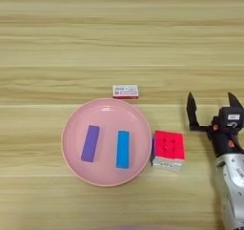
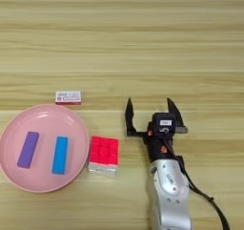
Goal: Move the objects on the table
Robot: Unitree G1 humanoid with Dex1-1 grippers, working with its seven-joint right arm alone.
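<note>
Two bars (image 1: 107, 145) lie on the plate (image 1: 76, 114), while the gripper (image 2: 150, 110), fingers spread and empty, waits right of the cube (image 2: 104, 153), seemingly ready to reach.

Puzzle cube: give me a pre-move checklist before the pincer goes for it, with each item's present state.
1. Pincer open: ok, black fingers spread wide, nothing between them.
2. Puzzle cube free of the pincer: ok, clear gap to its right.
3. Cube top unobstructed: ok, red face up, nothing on it.
4. Cube clear of the pink plate: cannot tell, it sits right at the rim.
5. Purple bar and blue bar inside plate: ok.
6. White-and-red box out of the path: ok, beyond the plate.
</note>
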